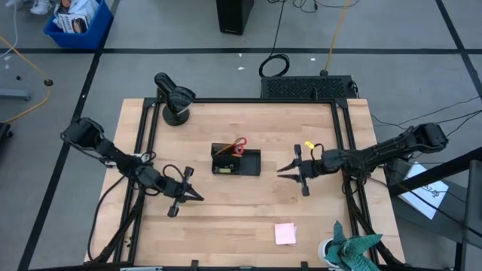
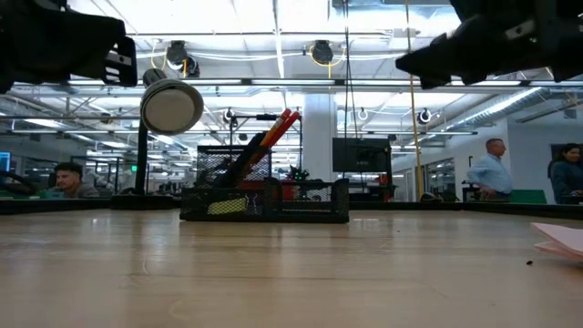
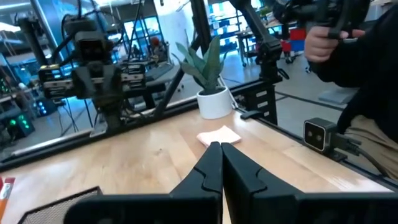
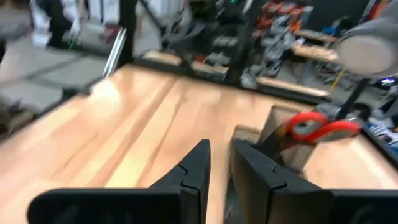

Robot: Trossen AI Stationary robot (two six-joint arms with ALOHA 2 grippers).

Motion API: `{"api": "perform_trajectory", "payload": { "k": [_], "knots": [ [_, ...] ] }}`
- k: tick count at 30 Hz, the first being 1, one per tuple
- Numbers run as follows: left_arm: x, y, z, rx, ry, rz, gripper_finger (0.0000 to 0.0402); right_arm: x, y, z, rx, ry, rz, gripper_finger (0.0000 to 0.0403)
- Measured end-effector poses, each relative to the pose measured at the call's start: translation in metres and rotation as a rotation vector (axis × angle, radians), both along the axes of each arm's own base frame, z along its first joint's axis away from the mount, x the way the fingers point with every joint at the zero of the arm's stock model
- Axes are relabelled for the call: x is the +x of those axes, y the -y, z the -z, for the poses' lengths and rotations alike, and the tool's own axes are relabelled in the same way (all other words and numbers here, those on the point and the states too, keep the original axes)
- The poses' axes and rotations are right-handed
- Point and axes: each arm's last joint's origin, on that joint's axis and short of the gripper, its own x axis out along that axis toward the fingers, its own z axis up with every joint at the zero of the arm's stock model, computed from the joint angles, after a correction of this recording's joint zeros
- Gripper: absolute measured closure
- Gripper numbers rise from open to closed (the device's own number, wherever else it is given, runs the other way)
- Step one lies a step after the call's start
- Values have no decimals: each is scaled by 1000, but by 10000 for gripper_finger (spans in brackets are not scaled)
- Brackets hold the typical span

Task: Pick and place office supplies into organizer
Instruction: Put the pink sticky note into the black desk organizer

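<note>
The black organizer (image 1: 248,164) sits mid-table. Red-handled scissors (image 1: 239,144) and an orange pencil (image 1: 222,150) stand tilted in its left part, rising above its mesh wall in the low view (image 2: 278,128). Something yellow (image 2: 226,207) lies inside it. The pink sticky-note pad (image 1: 285,233) lies flat near the table's near edge (image 3: 219,135). My left gripper (image 1: 199,197) is shut and hovers left of and nearer than the organizer. My right gripper (image 1: 279,172) hovers just right of it, pointing at it, fingers a narrow gap apart (image 4: 219,146) with nothing between them.
A round black dome-shaped device (image 1: 175,98) stands at the far left corner. A teal-green plant in a white pot (image 3: 214,102) sits at the near right corner. A small yellow thing (image 1: 309,145) shows beside the right arm's wrist. A person's hand (image 3: 323,40) is beyond the table.
</note>
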Motion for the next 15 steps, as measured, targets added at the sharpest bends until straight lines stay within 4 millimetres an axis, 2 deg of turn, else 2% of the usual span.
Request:
{"api": "perform_trajectory", "payload": {
  "k": [4,9,15],
  "knots": [
    [0,0,0,-4,-5,-10,396,8,-15,-10,-48,-76,-17,344],
    [0,-1,1,-7,-7,-27,385,26,-45,-35,-156,-202,-22,344],
    [0,-1,1,-27,-16,-28,383,43,-86,-68,-116,-313,-125,344]
  ]
}}
